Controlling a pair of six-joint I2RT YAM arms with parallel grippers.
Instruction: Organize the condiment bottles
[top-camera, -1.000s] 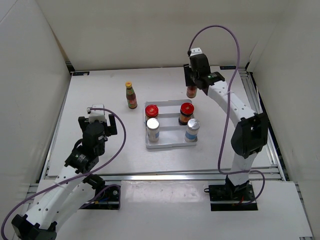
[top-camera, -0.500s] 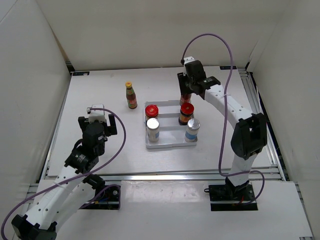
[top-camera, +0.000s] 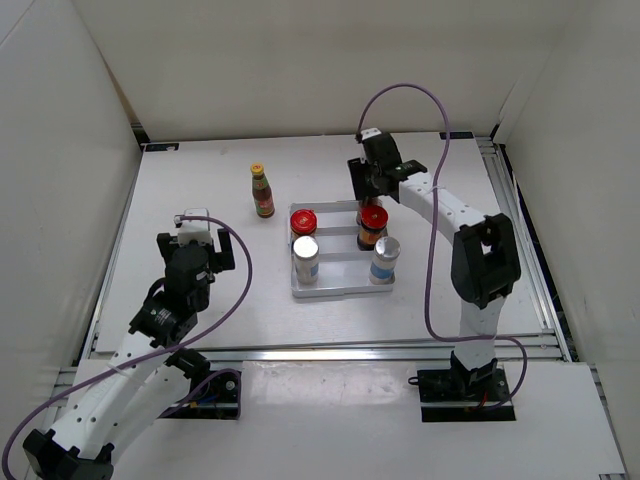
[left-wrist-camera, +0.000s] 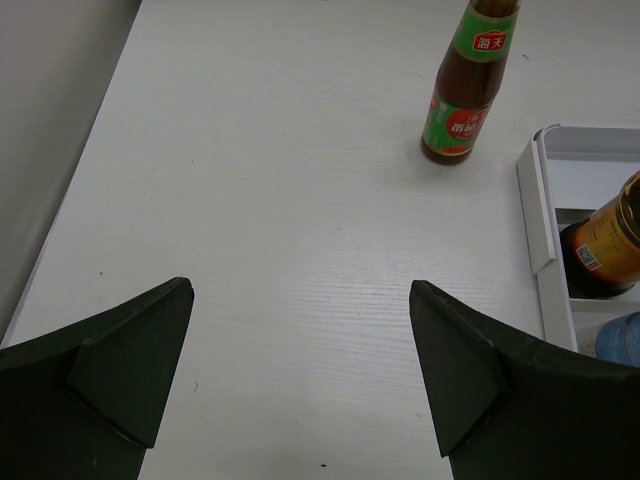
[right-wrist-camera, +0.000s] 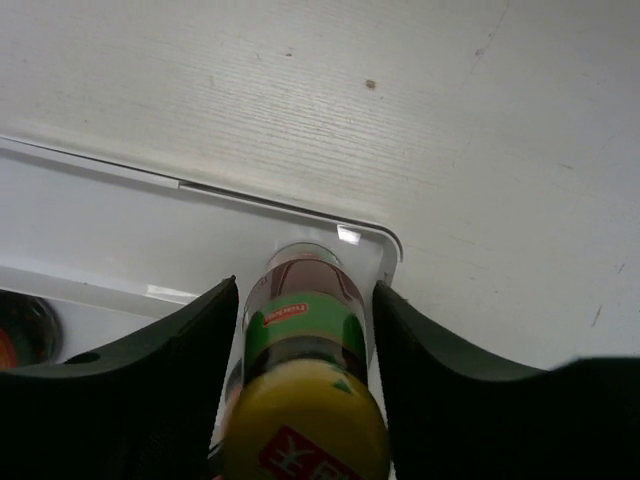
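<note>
Table (top-camera: 200, 220) white w/ faint wood grain, tray (top-camera: 340, 292) white; left sauce bottle (top-camera: 262, 192) & right sauce bottle (right-wrist-camera: 305, 320) dark red-brown w/ yellow caps, green-and-red labels; jars (top-camera: 303, 222) dark w/ red lids; shakers (top-camera: 306, 258) white w/ silver tops, one blue-labelled; left gripper (left-wrist-camera: 300, 330) & right gripper (right-wrist-camera: 300, 300) black.

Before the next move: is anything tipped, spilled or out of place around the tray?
Nothing is tipped or spilled. One sauce bottle stands upright on the table left of the white tray, outside it. The right gripper is releasing the other sauce bottle at the tray's far right corner.
</note>
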